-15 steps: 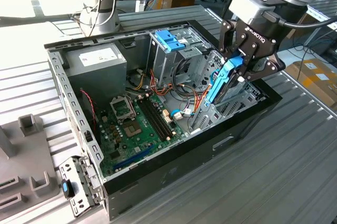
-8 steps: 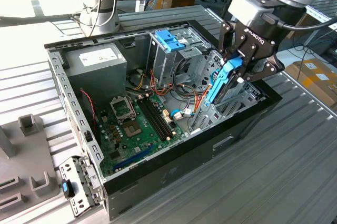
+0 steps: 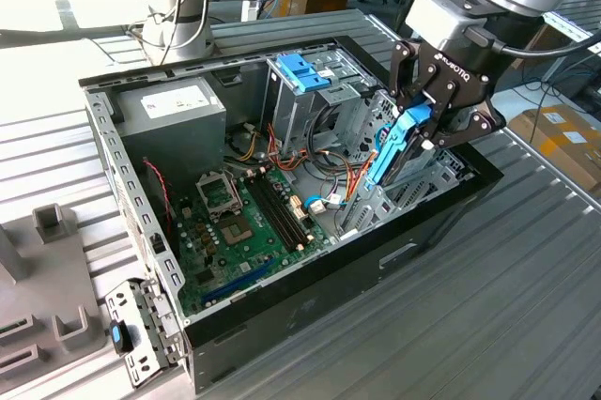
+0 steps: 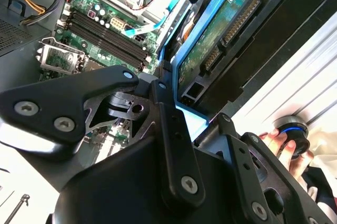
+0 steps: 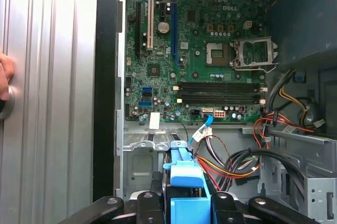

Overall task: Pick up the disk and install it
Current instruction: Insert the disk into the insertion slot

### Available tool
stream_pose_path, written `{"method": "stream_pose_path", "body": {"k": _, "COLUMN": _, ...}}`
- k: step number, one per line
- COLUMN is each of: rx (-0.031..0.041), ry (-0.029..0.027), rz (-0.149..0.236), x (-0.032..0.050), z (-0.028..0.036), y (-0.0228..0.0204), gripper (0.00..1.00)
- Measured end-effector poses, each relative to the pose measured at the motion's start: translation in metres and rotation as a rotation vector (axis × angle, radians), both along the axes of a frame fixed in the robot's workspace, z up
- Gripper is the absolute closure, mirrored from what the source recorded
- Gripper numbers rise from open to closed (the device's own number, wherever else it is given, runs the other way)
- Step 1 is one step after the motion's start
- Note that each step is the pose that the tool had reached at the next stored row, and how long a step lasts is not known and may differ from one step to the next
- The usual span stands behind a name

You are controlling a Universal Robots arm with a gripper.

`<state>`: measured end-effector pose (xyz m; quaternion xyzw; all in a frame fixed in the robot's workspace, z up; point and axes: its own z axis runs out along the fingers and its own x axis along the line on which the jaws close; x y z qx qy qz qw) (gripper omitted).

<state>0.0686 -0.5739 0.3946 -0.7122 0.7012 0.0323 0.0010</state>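
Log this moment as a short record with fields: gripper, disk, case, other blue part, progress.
gripper: the gripper is shut on the disk, above the case's drive-bay end
disk: the disk, blue-railed, tilted steeply on edge, lower end down among the bay metalwork
case: the open computer case lies on its side, motherboard exposed
other blue part: the blue handle on a grey cage, beside the disk
progress: disk picked up, not seated

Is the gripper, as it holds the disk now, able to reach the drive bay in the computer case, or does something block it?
Probably yes. The gripper is shut on the disk, tilted over the open case near its drive-bay side. The orange cables lie close beside the disk and might brush it.
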Motion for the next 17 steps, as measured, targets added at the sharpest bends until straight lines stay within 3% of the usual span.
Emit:
{"method": "stream_pose_path", "body": {"k": 8, "rx": -0.0001, "ry": 0.0000, "rz": 0.000, "x": 0.0000, "z": -0.0003, "y": 0.0000, "gripper": 0.62}}
{"method": "stream_pose_path", "body": {"k": 9, "rx": -0.0002, "ry": 0.0000, "rz": 0.000, "x": 0.0000, "z": -0.0004, "y": 0.0000, "gripper": 0.55}}
{"method": "stream_pose_path", "body": {"k": 17, "rx": 0.0001, "ry": 0.0000, "rz": 0.000, "x": 0.0000, "z": 0.0006, "y": 0.0003, "gripper": 0.55}}
